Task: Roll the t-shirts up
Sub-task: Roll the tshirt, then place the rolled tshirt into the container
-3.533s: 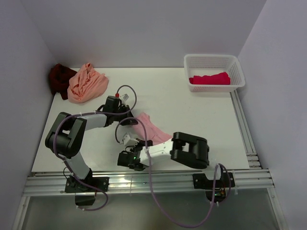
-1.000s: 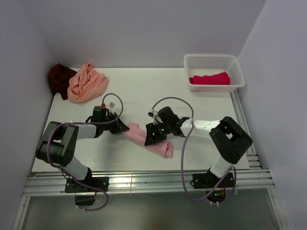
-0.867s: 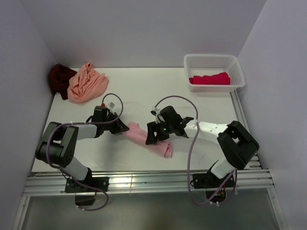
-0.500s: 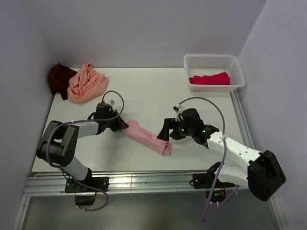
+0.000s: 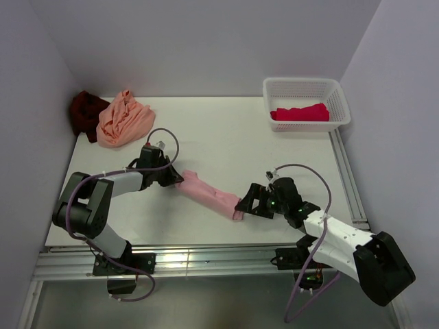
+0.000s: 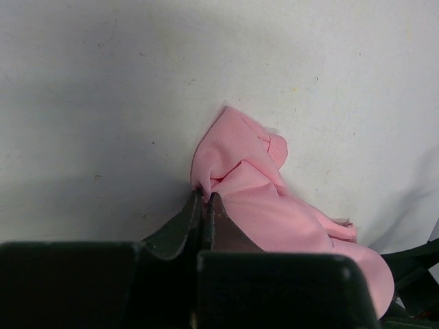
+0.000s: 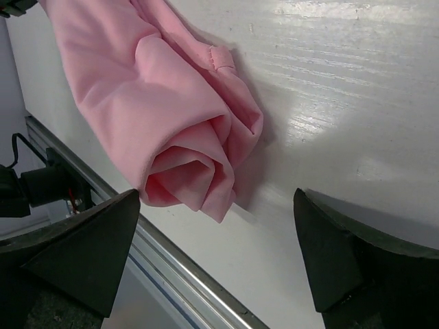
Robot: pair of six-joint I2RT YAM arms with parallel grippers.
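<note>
A light pink t-shirt (image 5: 209, 194) lies rolled into a long tube across the table's near middle. My left gripper (image 5: 175, 179) is shut on its left end; the left wrist view shows the fingertips (image 6: 206, 199) pinching a fold of pink cloth (image 6: 254, 185). At the roll's right end my right gripper (image 5: 245, 205) is open, with the spiral end of the pink t-shirt (image 7: 185, 137) just ahead of its wide-apart jaws (image 7: 219, 205) and touching neither. A peach-orange t-shirt (image 5: 123, 118) and a dark maroon t-shirt (image 5: 86, 113) lie crumpled at the back left. A bright red t-shirt (image 5: 300, 112) lies in the basket.
A white lattice basket (image 5: 306, 88) stands at the back right corner. Walls close in on the left, back and right. A metal rail (image 5: 206, 259) runs along the table's near edge, close to the roll's right end.
My right gripper has let go of the pink roll, opened wide and drawn back to the right past its end. The roll has straightened out. The left gripper keeps its hold.
</note>
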